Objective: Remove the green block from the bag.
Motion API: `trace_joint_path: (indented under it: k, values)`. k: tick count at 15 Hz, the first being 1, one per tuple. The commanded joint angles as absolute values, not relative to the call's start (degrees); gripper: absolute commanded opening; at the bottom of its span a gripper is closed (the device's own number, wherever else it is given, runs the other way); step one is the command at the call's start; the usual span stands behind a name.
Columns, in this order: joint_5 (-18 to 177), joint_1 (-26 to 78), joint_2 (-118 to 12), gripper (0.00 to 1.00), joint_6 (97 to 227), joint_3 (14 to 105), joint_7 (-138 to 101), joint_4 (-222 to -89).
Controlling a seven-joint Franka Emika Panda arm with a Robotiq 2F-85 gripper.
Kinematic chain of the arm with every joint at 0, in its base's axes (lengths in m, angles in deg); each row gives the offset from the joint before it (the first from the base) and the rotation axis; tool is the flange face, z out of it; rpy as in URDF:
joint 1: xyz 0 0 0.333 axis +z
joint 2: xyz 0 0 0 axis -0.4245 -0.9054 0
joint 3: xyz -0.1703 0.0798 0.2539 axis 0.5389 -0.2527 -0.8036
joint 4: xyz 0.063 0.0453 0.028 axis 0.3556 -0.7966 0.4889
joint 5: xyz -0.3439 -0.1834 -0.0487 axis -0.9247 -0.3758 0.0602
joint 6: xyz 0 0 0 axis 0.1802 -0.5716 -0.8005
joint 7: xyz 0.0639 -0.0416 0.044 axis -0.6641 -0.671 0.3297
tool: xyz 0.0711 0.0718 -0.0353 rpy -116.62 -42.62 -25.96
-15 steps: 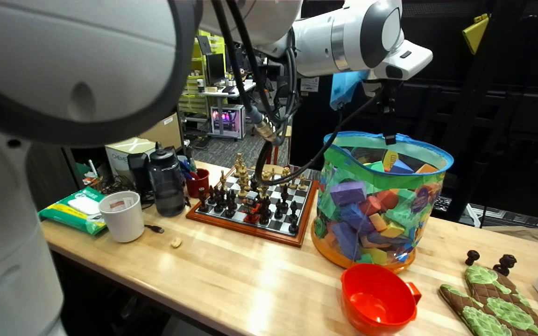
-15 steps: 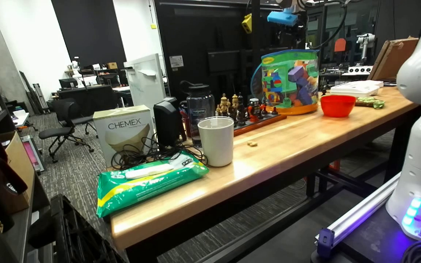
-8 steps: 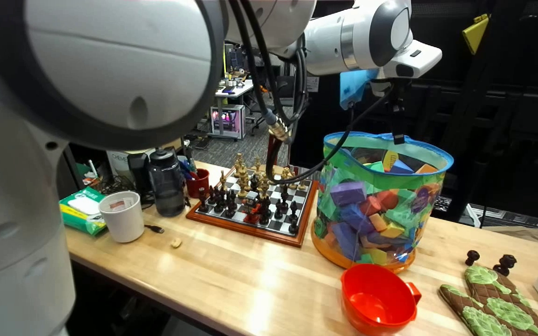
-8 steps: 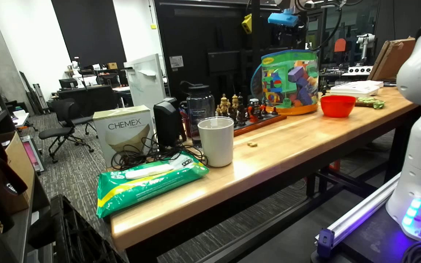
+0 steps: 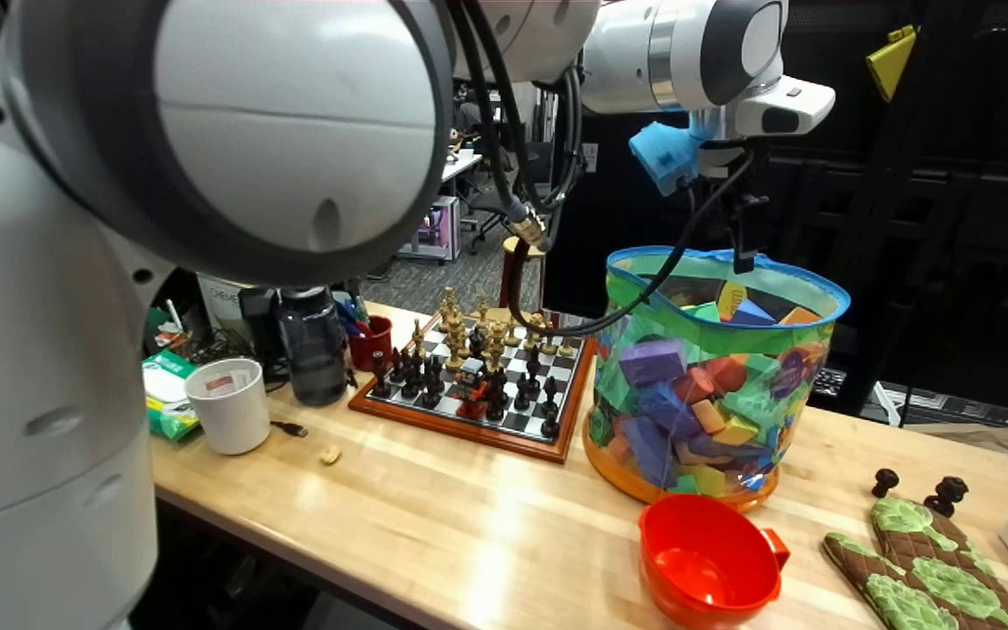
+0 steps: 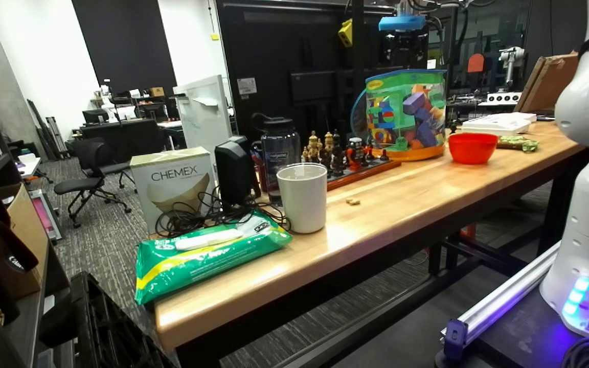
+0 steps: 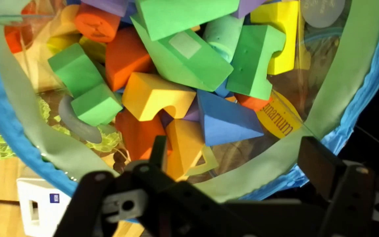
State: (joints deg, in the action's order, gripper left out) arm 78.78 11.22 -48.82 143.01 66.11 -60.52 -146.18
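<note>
- Along the middle of both exterior views we see a long wooden tabletop (image 5: 434, 499)
- Above it we see the white Panda arm (image 5: 294, 122) reaching out, its far end hanging over the clear plastic bag (image 5: 731, 339)
- Next in size we put that bag, upright on the tabletop, with a blue rim (image 7: 5, 112) round its mouth and mixed foam blocks (image 7: 153, 95) inside
- Just beside it we see the wood-framed chessboard (image 5: 460, 427), lying flat
- At the bag's mouth we have the Robotiq gripper (image 7: 237, 151), its fingers (image 7: 319, 168) spread wide with nothing held between them; in the wrist view we see one finger over the blocks and one across the rim, touching it or not we cannot tell
- Just by the bag's foot we see the red bowl (image 5: 710, 534), standing upright
- Well apart from the bag we see a tall white cup (image 6: 302, 204)
- Inside the bag, in the wrist view, we find several green blocks (image 7: 192, 64); among them lies a pale mint-green block (image 7: 222, 33) with a rounded edge, and we cannot tell for certain which one the task means
- Smallest, we see dark and pale chessmen (image 5: 454, 346) standing on the chessboard
</note>
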Motion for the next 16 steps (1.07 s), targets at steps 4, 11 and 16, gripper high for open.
trace_joint_path:
  k: [4, 11, 16]
  values:
    - [82.84, 10.66, -54.01, 1.00, 131.11, 66.95, -45.50, -137.31]
    - [83.63, 10.21, -55.94, 1.00, 125.75, 65.47, -35.33, -135.70]
    - [82.34, 11.19, -54.60, 1.00, 123.43, 64.71, -31.95, -138.15]
